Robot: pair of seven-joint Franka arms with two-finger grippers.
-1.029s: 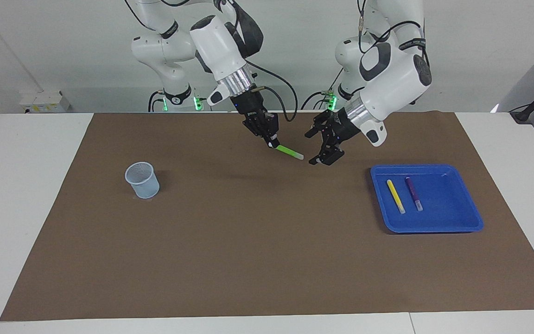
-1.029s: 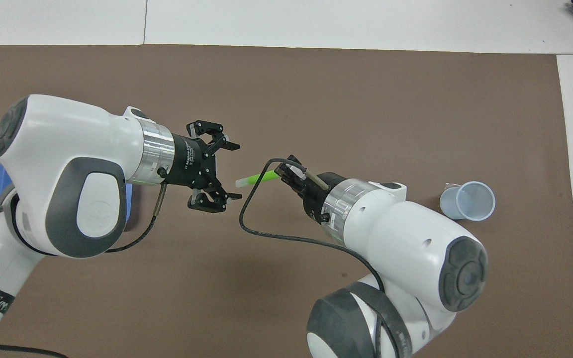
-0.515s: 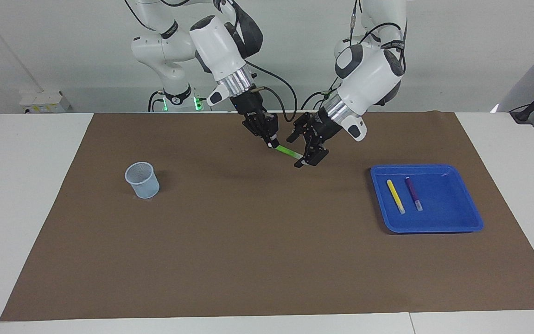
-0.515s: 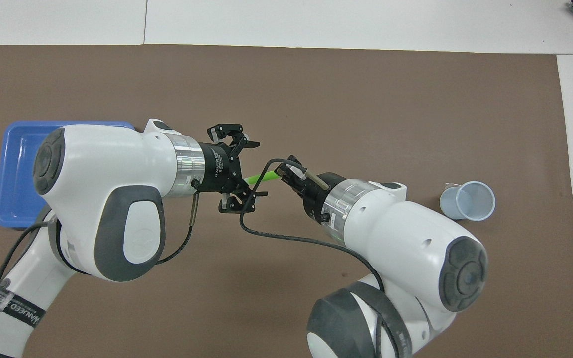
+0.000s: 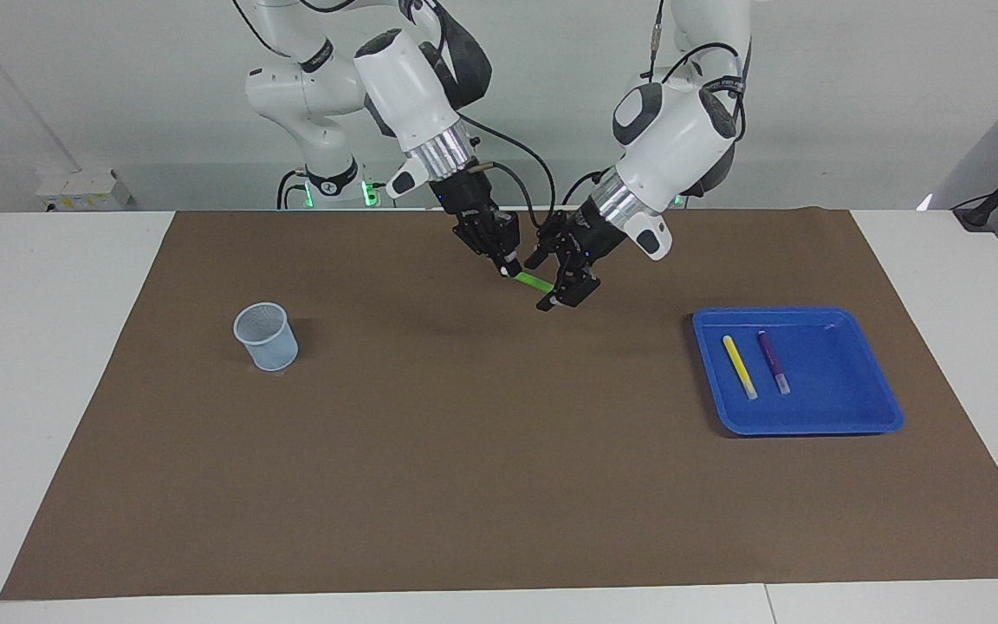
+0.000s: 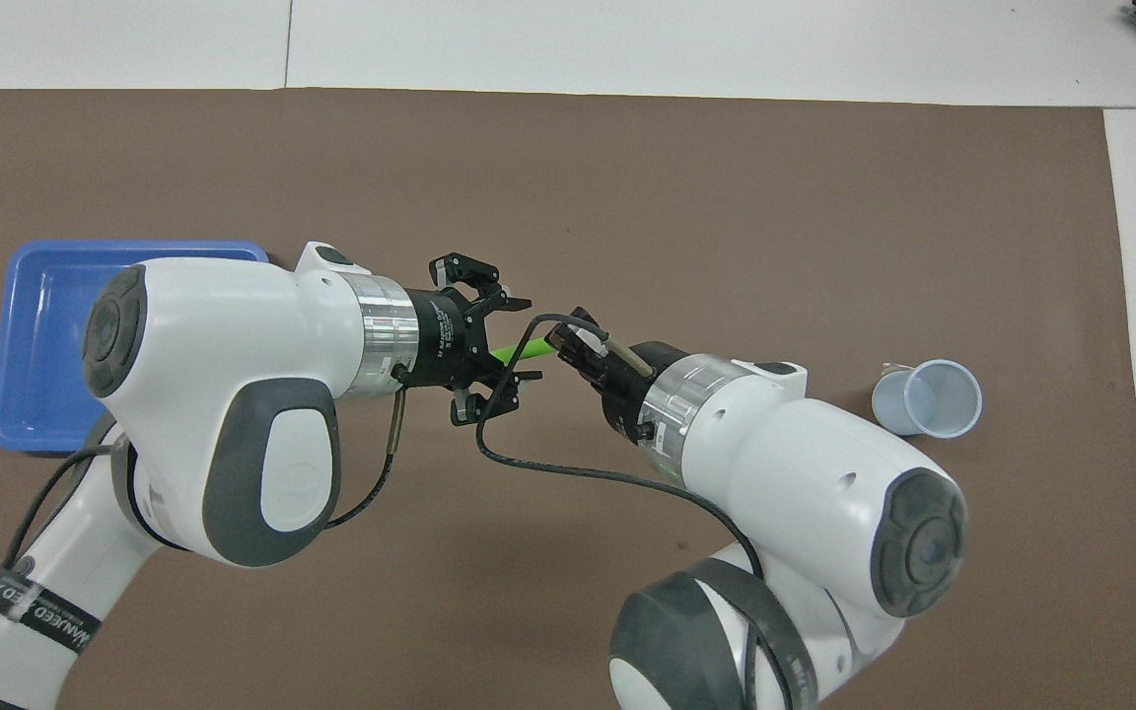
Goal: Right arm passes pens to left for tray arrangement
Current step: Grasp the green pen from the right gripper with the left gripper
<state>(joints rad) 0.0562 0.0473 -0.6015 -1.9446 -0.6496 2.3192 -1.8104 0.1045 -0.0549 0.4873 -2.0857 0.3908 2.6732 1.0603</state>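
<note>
The black right gripper (image 5: 509,269) is clamping one end of a slim green marker pen (image 5: 534,281) above the brown paper mat (image 5: 464,451). The plain black left gripper (image 5: 556,282) is straddling its other end, fingers still apart. Yellow (image 5: 739,367) and purple (image 5: 773,361) pens are lying in the blue plastic tray (image 5: 863,407). The left arm's band lettering is unreadable. A pale mesh cup (image 5: 266,336) is standing toward the right arm's end.

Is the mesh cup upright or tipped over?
Upright: the mesh cup stands on its base on the brown mat, its open mouth facing up.

green pen's (image 5: 535,281) whitish end hidden, tray (image 6: 35,296) partly covered
</note>
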